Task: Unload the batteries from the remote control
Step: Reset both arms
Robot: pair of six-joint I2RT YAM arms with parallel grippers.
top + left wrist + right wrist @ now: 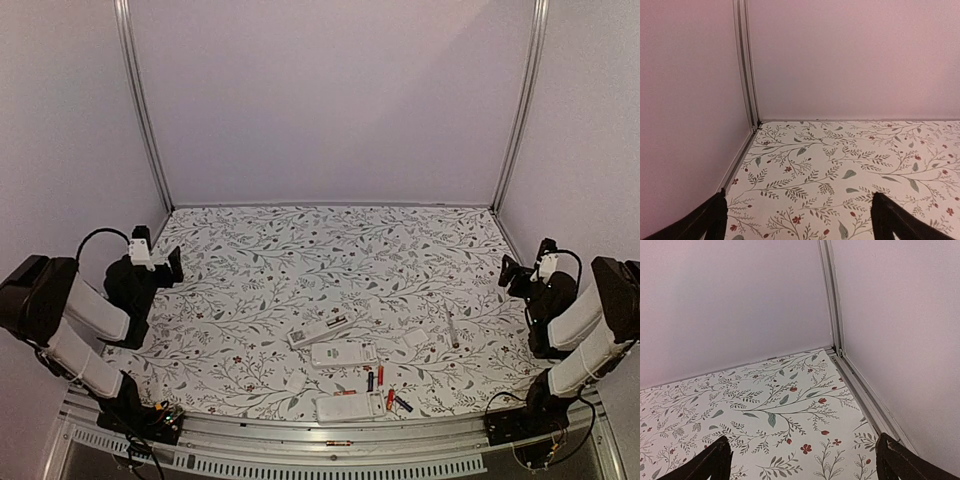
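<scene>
From above, three remotes (343, 354) are seen near the table's (250, 270) front edge, loose batteries (380, 376) just beside the nearer two. In the left wrist view the left fingers (707, 222) are spread wide, nothing held; in the right wrist view the right fingers (715, 462) likewise. One remote is best pinned while cells are levered out.
</scene>
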